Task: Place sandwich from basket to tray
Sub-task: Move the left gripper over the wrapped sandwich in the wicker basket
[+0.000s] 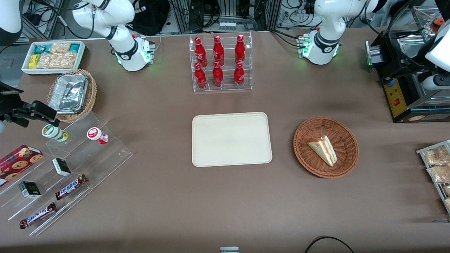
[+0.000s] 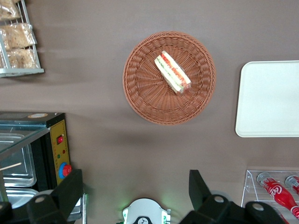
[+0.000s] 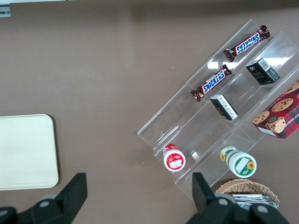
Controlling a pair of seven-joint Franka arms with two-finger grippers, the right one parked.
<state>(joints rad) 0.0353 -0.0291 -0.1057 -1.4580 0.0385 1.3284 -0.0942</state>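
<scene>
From my station I see the small triangular sandwich (image 1: pixel 322 150) of pale white bread with red-orange and green filling lying on its side in the round, shallow, reddish-brown woven wicker basket (image 1: pixel 346 137), toward the working arm's end of the brown-covered table (image 1: pixel 225 211). The flat cream-coloured rectangular tray (image 1: pixel 231 139) with rounded corners and a low rim sits beside the basket, apart from it, with nothing on it. My left arm's gripper (image 2: pixel 135 191) hangs high above the table, its two dark fingers (image 2: pixel 70 189) spread wide with nothing between them, the basket and sandwich in plain sight below. Farther from the front camera than the tray, a clear acrylic tiered rack (image 1: pixel 221 63) holds six red Coca-Cola bottles (image 1: pixel 218 51) in two rows. Toward the parked arm's end, a stepped clear acrylic stand (image 1: pixel 70 168) carries two Snickers bars (image 1: pixel 70 187), small dark boxes (image 1: pixel 61 166), two round tubs and a red cookie box (image 1: pixel 17 161). Near it a lighter wicker basket (image 1: pixel 92 92) holds crinkled silver foil trays (image 1: pixel 69 93).
</scene>
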